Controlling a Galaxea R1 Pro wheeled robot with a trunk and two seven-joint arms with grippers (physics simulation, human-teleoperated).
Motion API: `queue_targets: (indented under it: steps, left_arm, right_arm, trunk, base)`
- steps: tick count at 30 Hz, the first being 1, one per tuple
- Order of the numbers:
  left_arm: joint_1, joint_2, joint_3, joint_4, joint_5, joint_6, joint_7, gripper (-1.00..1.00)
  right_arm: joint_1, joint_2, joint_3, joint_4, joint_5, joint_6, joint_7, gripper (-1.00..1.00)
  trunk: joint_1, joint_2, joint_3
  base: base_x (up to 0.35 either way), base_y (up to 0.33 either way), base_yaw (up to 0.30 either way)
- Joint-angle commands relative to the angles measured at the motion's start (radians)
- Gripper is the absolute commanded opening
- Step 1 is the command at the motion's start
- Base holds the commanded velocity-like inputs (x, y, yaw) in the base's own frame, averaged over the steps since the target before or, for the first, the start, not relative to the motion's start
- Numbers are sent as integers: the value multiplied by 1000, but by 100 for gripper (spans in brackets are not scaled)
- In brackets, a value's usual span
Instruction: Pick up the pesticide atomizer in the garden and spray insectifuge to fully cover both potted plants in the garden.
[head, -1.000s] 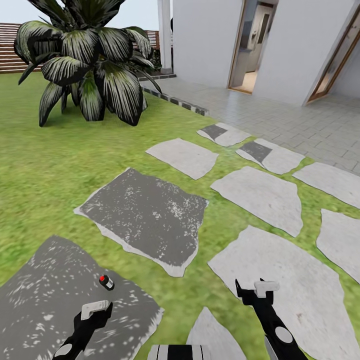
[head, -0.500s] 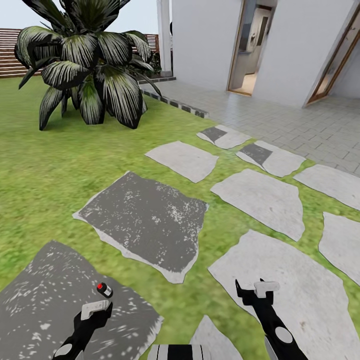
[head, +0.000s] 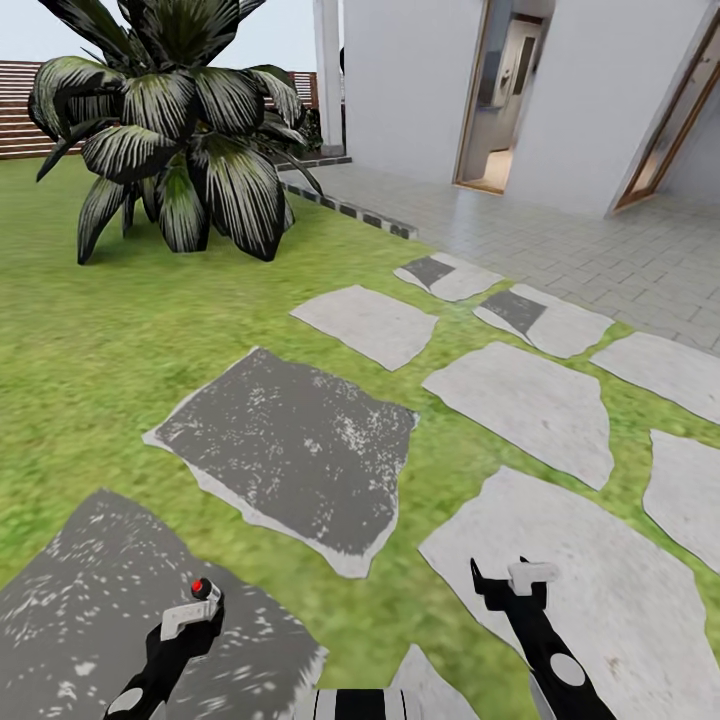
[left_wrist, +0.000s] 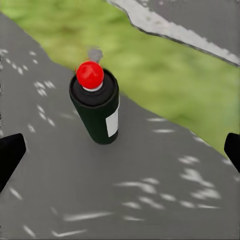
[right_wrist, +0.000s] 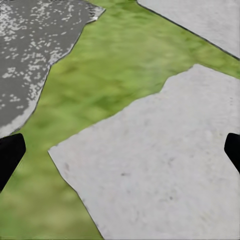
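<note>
Right, atomizer stands upright on a dark grey paving slab in the lawn, just ahead of the left gripper. In the left wrist view it sits between the two dark fingertips, which are spread wide at the picture's edges, well apart from the bottle, so the left claw is spread and holding nothing. Right gripper hangs over a pale slab, its tips also spread wide in the right wrist view, empty.

Bottle looks slim, dark green-black, with a pale label on one side and a red cap on top. Likely light and rigid, smooth-sided, so probably a bit slippery and easy to tip because it is narrow and tall for its base. Best hold, I'd judge, is around the mid body at label height, below the shoulder, squeezing squarely across the round wall; grabbing the cap risks toppling it or pressing the nozzle early.

Striped agave stands far back on the lawn; likely a target
</note>
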Motion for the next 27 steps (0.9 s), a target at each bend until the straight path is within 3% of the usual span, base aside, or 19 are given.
queue_targets:
  steps: [1,15,27]
  left_arm:
    - [0,-1,7,1,4,-2,-10,100]
    - [-1,0,7,-10,6,-2,-10,100]
    - [-1,2,7,-2,4,-71,-10,100]
  right_arm:
    - [0,0,0,0,0,-3,0,100]
    - [0,0,-1,1,0,-3,0,100]
    - [0,0,-1,0,0,-3,0,100]
  trunk:
    - [0,0,-1]
    - [0,0,-1]
    - [5,-3,-60]
  base:
    - [165,134,0]
    - [31,25,0]
    - [0,0,0]
